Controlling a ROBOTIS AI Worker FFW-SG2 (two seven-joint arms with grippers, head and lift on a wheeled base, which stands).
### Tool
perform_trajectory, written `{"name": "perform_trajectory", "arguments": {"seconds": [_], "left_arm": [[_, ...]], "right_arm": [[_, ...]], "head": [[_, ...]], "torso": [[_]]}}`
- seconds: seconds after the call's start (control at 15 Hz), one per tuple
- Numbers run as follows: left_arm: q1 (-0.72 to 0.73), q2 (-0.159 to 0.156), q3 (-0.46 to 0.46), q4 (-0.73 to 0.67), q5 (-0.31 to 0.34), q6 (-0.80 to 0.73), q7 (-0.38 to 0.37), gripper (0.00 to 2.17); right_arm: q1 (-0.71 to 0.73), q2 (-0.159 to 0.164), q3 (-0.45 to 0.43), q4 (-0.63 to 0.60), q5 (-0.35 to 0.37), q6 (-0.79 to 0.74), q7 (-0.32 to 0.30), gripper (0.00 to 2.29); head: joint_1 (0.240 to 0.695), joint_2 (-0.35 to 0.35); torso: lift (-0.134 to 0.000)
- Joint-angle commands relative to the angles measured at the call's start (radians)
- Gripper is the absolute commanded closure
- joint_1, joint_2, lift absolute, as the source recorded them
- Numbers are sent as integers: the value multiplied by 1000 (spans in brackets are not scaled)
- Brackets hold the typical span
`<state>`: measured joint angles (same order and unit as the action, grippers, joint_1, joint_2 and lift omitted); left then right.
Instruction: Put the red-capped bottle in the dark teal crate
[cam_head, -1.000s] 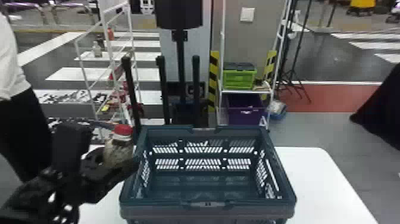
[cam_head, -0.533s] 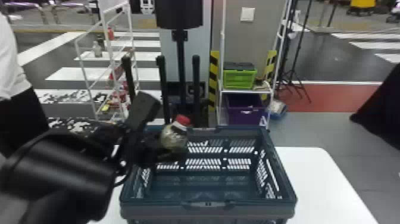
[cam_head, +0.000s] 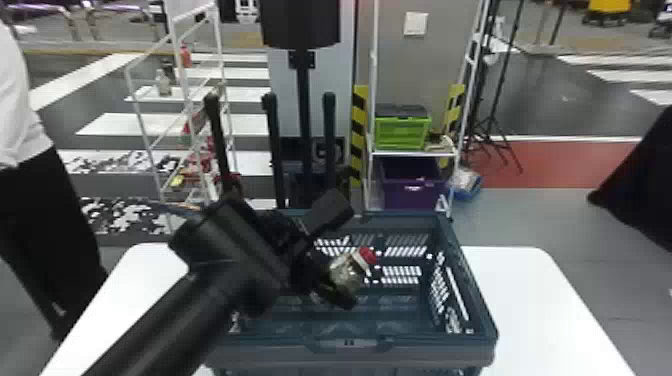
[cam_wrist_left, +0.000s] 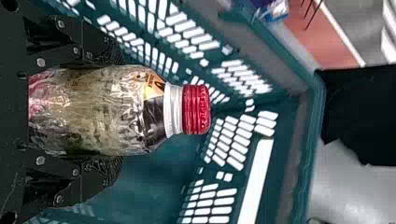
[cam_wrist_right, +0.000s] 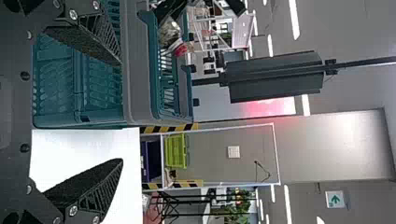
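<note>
Over the dark teal crate (cam_head: 350, 345) in the head view, my left gripper (cam_head: 335, 285) is shut on the red-capped bottle (cam_head: 346, 272), which leans with its cap up and to the right. In the left wrist view the bottle (cam_wrist_left: 107, 109) lies between both fingers of the left gripper (cam_wrist_left: 109, 112), its red cap pointing away from the palm, with the crate's slotted walls (cam_wrist_left: 233, 135) around and beyond it. My right gripper (cam_wrist_right: 121, 112) stands open with nothing between its fingers, beside the crate (cam_wrist_right: 140, 70) in the right wrist view.
The crate stands on a white table (cam_head: 540, 300). Behind it are a black stand with upright posts (cam_head: 272, 150), a white rack (cam_head: 180, 100) and a shelf with green (cam_head: 402, 132) and purple (cam_head: 410, 185) bins. A person (cam_head: 40, 200) stands at the left.
The left arm has swung rightward, carrying the bottle from beside the crate's left edge to above its inside. The bottle has tipped from nearly upright to leaning right.
</note>
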<state>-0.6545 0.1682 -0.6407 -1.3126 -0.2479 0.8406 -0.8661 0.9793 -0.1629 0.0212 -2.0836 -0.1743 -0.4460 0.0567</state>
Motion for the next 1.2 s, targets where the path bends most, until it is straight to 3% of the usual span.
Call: {"name": "perform_trajectory", "arguments": {"seconds": [0.0, 0.2, 0.47, 0.53, 0.67, 0.73, 0.8, 0.93, 1.13], "left_arm": [[-63, -58, -90, 222, -5, -142, -10, 2084], [-117, -118, -171, 443, -22, -323, -11, 2084], [-120, -130, -178, 504, -47, -369, 9, 2071], [-119, -127, -178, 504, -47, -369, 16, 1845], [-119, -124, -177, 503, -37, -366, 12, 1048], [-119, -121, -174, 498, -33, -363, 16, 441], [-119, -119, -172, 492, -33, -363, 29, 120], [-108, -102, -157, 437, -31, -344, 53, 22], [-40, -41, -17, 184, -27, -188, 67, 29]], "right_arm": [[-1, -3, 3, 2, -1, -6, 0, 154], [4, -1, 10, -3, 6, -12, 0, 154], [10, -1, 13, 0, 7, -24, 0, 154], [9, -1, 16, -1, 7, -24, 0, 154], [9, -1, 19, -1, 7, -24, 0, 154], [9, 0, 19, -1, 7, -24, 0, 154], [9, 0, 19, -1, 7, -24, 0, 154], [9, 0, 17, 0, 7, -24, 0, 154], [7, 3, 17, 5, 7, -24, 0, 154]], "head": [[499, 0], [499, 0], [499, 0], [499, 0], [499, 0], [499, 0], [499, 0], [499, 0], [499, 0]], "torso": [[0], [0], [0], [0], [0], [0], [0], [0], [0]]}}
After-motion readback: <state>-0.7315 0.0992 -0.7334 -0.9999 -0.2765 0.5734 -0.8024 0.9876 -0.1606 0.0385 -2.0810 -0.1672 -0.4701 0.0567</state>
